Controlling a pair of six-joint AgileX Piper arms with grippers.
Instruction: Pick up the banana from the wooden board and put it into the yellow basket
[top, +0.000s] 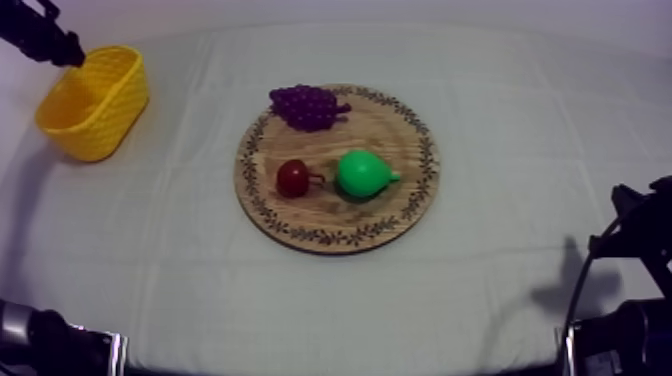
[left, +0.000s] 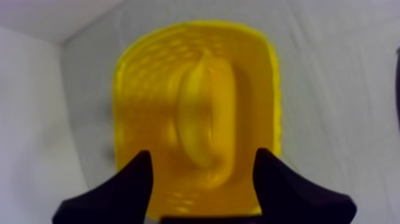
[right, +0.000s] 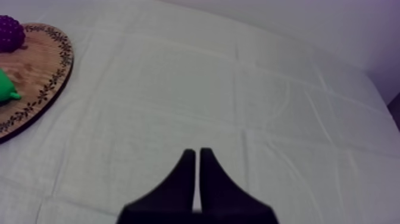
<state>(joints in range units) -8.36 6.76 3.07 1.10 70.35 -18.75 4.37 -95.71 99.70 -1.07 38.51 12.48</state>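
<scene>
Yellow lattice-walled basket (left: 134, 89): one, directly beneath the left gripper (left: 203, 156), whose black fingers (left: 134, 179) are spread wide with nothing clasped. One yellow toy banana (left: 199, 113) is seen lying lengthwise inside it, below the gap; its outline is blurred. The basket's near end is hidden by the fingers.

Right gripper (right: 197, 154): fingers pressed into a narrow wedge over grey-white cloth (right: 238, 89).

One round wooden board with patterned rim (top: 330, 238) is noted well apart from that gripper, its edge cut off there. It carries one purple bunch of grapes (top: 308, 105), one green pear (top: 362, 173) and one small red fruit (top: 293, 178).
</scene>
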